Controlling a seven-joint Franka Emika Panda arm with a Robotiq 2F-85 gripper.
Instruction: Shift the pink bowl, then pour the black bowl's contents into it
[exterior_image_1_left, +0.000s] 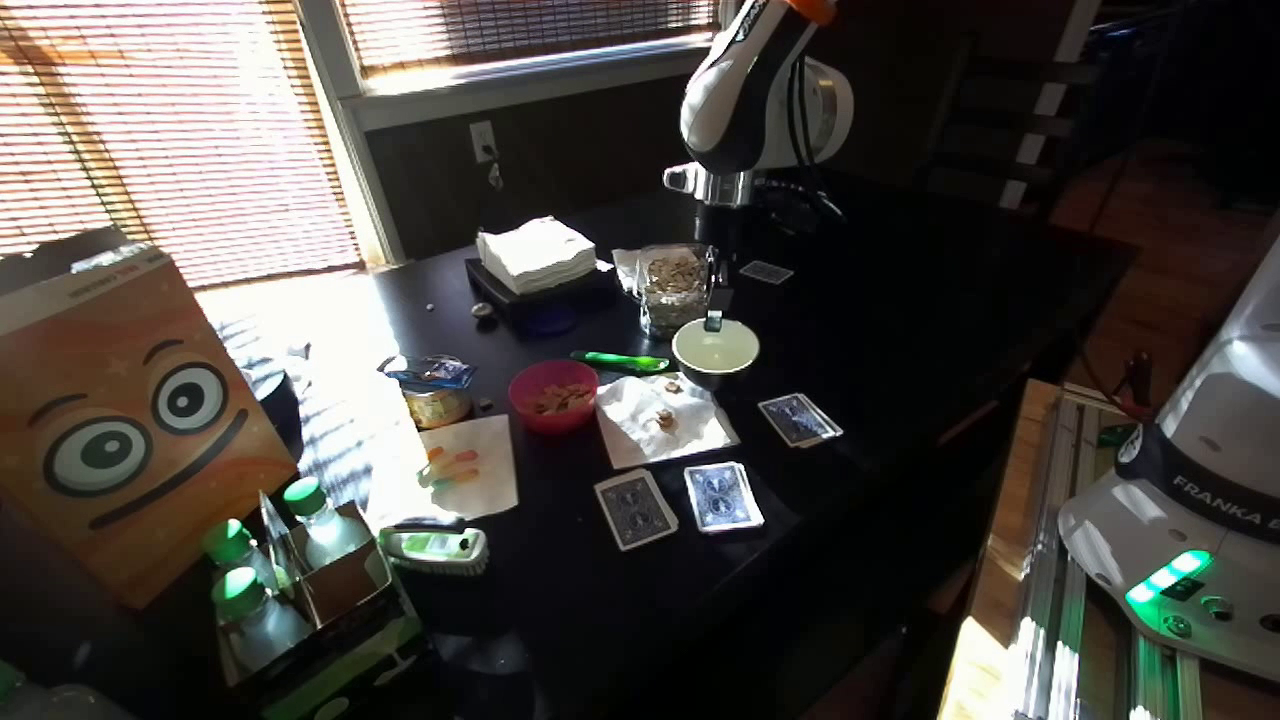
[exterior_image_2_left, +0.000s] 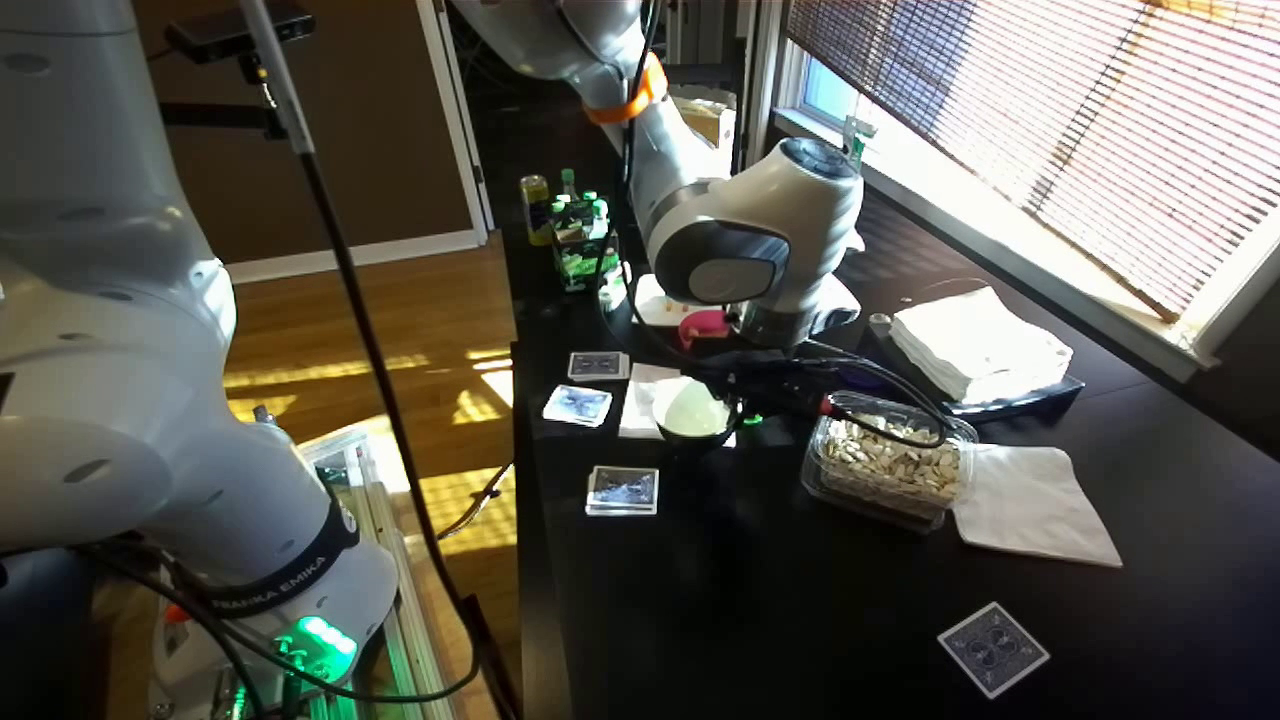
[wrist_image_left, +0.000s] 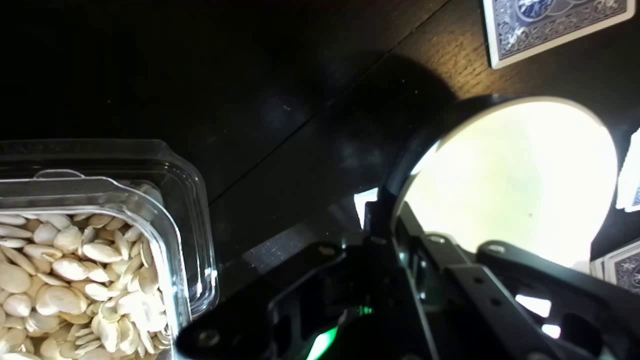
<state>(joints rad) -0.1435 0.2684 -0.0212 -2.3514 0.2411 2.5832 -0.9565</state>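
Pincer (wrist_image_left: 393, 220) clamped on blk bowl (wrist_image_left: 510, 170) @ rim; tan pcs (exterior_image_1_left: 564, 398) in pink bowl (exterior_image_1_left: 552, 423).

Napkins (exterior_image_2_left: 980, 342) (white), playing cards (exterior_image_2_left: 577, 405)
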